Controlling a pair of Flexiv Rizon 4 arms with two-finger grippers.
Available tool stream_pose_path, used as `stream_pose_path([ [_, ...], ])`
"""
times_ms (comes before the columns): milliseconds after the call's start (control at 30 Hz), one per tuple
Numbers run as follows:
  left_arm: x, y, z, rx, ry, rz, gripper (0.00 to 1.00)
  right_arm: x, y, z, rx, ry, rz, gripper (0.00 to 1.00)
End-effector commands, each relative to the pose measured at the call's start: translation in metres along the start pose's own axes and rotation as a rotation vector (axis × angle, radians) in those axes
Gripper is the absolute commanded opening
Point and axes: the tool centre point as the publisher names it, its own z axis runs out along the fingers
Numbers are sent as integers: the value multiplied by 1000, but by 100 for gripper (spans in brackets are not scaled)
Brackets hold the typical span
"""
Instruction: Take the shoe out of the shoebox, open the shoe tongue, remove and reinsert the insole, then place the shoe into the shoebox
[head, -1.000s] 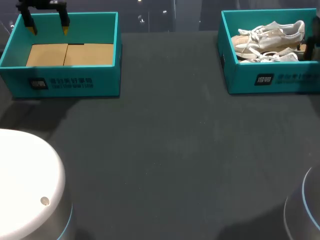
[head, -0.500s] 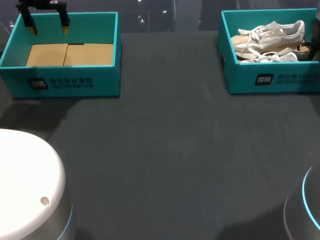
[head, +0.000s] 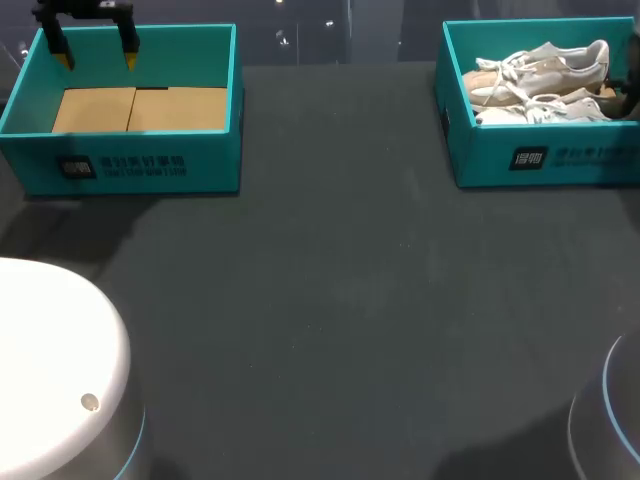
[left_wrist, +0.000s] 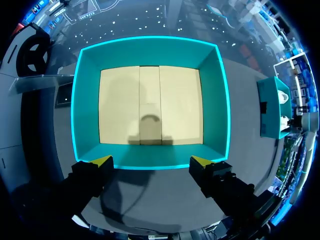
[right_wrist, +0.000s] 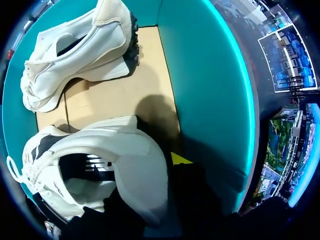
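You had the shoe (right_wrist: 107, 165) lying lengthwise along its box (right_wrist: 210, 75), heel toward your right gripper (right_wrist: 176, 162), grasp unclear; left gripper (left_wrist: 152, 162) spread.

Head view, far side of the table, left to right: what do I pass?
left shoebox with only its cardboard floor showing → bare stretch of dark table → right shoebox holding two white shoes
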Motion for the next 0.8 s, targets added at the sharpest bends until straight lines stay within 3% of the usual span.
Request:
stream_pose_path([
  [33,0,0,0,0,-1,0,100,-4,5,-13,7,11,10,0],
  [800,0,0,0,0,-1,0,100,-7,22,-115,-22,-21,62,0],
])
